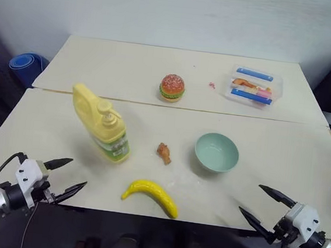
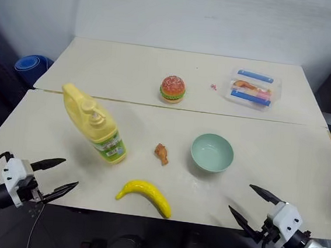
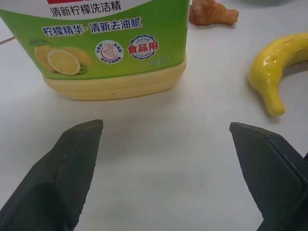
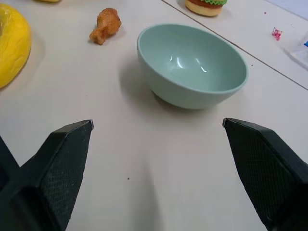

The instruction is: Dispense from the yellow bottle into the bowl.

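Observation:
The yellow bottle [image 1: 101, 123] stands upright on the near table, left of centre, with its pump top and a green label [image 3: 110, 38]. To its right, past a small toy drumstick, sits the empty mint-green bowl [image 1: 216, 152], also seen close up as the bowl [image 4: 192, 65]. My left gripper [image 1: 67, 175] hovers open at the table's front left edge, a short way in front of the bottle. At the front right edge my right gripper [image 1: 266, 205] is open too, pointing toward the bowl. Neither holds anything.
A toy drumstick [image 1: 164, 153] lies between bottle and bowl. A yellow banana [image 1: 151, 196] lies near the front edge. On the far table sit a toy burger [image 1: 172, 88] and a clear plastic box [image 1: 253, 85]. A blue rolled mat [image 1: 26, 63] lies on the floor, left.

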Available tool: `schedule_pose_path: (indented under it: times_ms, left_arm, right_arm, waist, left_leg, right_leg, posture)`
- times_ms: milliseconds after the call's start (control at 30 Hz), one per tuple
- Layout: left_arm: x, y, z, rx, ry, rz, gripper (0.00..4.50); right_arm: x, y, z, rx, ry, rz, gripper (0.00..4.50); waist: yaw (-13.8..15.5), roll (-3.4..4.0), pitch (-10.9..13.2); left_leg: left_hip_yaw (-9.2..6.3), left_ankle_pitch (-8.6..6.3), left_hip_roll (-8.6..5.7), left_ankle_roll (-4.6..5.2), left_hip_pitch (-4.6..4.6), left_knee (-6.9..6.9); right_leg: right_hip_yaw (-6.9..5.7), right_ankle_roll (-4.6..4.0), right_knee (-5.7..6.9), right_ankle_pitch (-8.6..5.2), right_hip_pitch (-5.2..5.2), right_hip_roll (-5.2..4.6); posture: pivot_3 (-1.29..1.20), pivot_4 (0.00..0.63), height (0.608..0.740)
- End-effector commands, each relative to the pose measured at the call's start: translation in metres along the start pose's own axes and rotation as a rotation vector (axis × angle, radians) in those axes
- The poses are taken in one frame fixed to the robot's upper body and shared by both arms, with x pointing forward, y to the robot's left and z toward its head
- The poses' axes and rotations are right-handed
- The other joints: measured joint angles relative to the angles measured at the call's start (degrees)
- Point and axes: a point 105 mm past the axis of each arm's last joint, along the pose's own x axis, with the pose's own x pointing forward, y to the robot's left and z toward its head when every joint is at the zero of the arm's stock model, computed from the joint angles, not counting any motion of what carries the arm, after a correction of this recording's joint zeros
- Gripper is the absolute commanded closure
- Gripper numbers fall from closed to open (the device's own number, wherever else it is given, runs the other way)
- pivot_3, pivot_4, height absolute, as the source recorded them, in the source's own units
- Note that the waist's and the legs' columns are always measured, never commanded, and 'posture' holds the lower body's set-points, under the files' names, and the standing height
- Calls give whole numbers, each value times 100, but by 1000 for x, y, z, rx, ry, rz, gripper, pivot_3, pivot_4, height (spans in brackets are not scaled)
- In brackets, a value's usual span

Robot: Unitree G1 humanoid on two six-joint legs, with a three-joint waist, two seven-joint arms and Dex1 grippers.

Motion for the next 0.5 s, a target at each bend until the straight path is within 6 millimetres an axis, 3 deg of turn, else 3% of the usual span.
schedule_pose_path:
  times_ms: [33, 167, 300, 500]
  left_arm:
    - [1, -7, 5, -13, -14, -25, 18]
    - [2, -10, 10, -43, -56, -44, 18]
    - [-5, -29, 18, -29, -80, -259, 18]
    - [-3, -40, 22, -2, -81, -393, 18]
  right_arm:
    - [4, 1, 11, -7, -39, 16, 0]
    - [17, 10, 24, -9, -55, 96, 0]
    - [62, 41, 59, 37, -64, 305, 0]
    - [115, 82, 77, 71, -14, 510, 0]
  waist:
    - [1, 0, 0]
    - [3, 2, 1]
    - [-48, 6, 4]
    - [9, -13, -12]
  left_leg:
    - [0, 0, 0, 0, 0, 0]
    - [-1, 0, 0, 0, -1, 0]
    - [3, 0, 3, 0, 1, 2]
    - [-2, 10, 9, -9, -17, 4]
  right_leg:
    - [0, 0, 0, 0, 0, 0]
    - [0, 0, -1, 0, 0, 0]
    - [4, -5, 2, -1, -2, 0]
    - [-4, -21, 10, 1, -57, 4]
  posture:
    - [0, 150, 740]
    - [0, 150, 740]
    - [0, 150, 740]
    - [0, 150, 740]
